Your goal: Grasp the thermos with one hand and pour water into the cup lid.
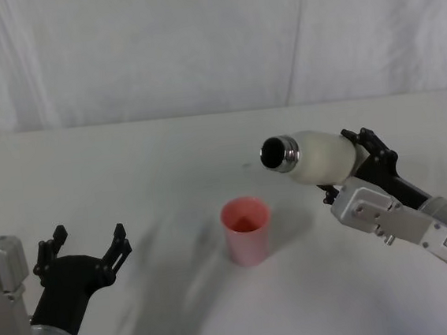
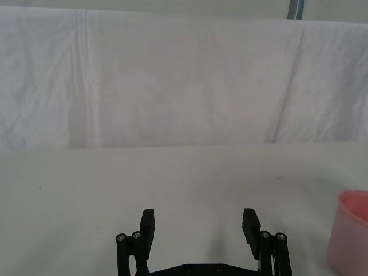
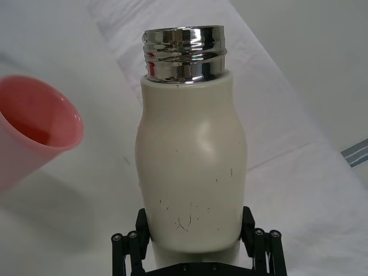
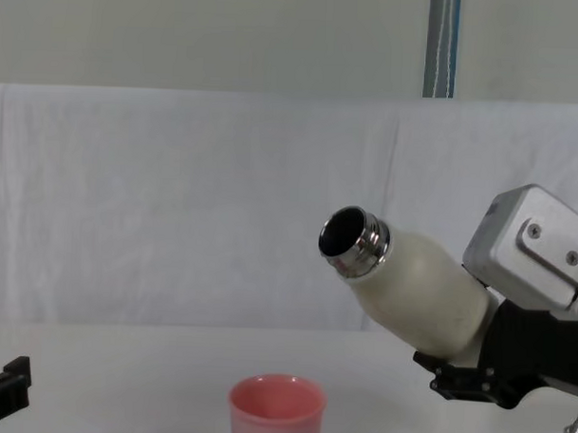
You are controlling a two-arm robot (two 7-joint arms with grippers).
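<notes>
Your right gripper (image 1: 355, 157) is clamped around the lower body of the thermos (image 1: 317, 157), holding it in the air, tipped well over with its open steel neck pointing toward the robot's left. The mouth sits above and to the right of the cup lid (image 1: 247, 230) — not directly over it. The cup lid stands upright on the white table (image 1: 168, 165), near the middle in front of you. Your left gripper (image 1: 87, 245) rests low at the left, well apart from the cup lid, fingers (image 2: 148, 221) spread wide and holding nothing.
</notes>
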